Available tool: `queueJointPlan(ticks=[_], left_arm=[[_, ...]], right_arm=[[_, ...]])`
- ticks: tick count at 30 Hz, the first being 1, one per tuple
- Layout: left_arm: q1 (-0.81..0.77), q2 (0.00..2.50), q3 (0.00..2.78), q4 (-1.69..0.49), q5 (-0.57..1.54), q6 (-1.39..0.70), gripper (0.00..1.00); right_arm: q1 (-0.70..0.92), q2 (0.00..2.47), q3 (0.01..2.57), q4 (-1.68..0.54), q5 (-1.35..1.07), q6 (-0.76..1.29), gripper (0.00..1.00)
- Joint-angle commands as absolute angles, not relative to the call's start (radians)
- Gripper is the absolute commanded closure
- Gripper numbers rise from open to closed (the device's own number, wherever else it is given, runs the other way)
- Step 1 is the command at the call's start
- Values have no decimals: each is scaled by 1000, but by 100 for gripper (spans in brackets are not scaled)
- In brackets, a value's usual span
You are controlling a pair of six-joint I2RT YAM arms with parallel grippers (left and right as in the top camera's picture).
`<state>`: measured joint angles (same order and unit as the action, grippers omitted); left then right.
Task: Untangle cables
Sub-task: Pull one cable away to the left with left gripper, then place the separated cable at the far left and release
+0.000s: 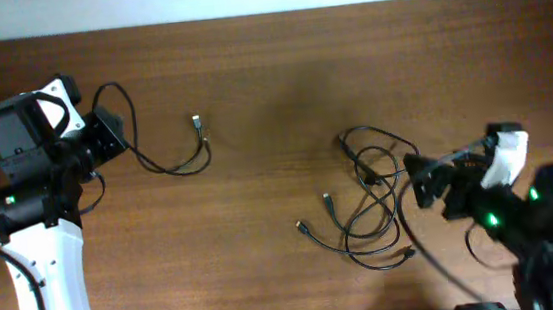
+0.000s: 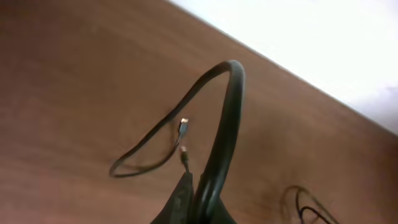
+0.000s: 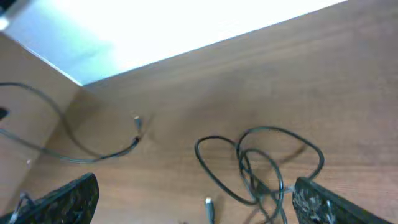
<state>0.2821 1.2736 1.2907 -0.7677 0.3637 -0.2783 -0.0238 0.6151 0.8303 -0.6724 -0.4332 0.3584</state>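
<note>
While its fingers barely show at the bottom edge of its wrist view, the left gripper [image 2: 194, 208] looks closed on the freed cable [image 2: 225, 118]. That cord arcs up from the jaws and trails across the table [image 1: 269, 65] at the overhead's upper left, ending in a small plug [image 1: 196, 122]. The right gripper [image 3: 196, 190] is spread wide and holds nothing. It faces the tangle [image 1: 371, 202] at right of centre, where loops cross one another. By my reading, one cord is out and well apart from the rest, so roughly a third is done. The remaining loops need separating.
</note>
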Motion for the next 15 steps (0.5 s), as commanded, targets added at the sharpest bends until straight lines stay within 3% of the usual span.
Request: queueJointPlan(ticks=[1,7,8,11,13,15], left_arm=[[284,1257,1295,-801,317,-176,100],[284,1114,1295,-854,178,-118,100],[284,1091,1295,-854,175,-117,96],[284,1060,1295,-854,175,-118,100],[284,1061,1295,-754,147,-118,100],[285,1063,1295,-467,12,-118,100]], right_arm=[[-28,536,837,-759,-434,345,2],[-28,536,836,-906,-434,345,1],[-28,536,836,-906,-434,345,1],[-28,536,836,-906,-434,345,2],[-28,536,836,-907,-434,345,2],[-28,536,836,-907,-434,345,2]])
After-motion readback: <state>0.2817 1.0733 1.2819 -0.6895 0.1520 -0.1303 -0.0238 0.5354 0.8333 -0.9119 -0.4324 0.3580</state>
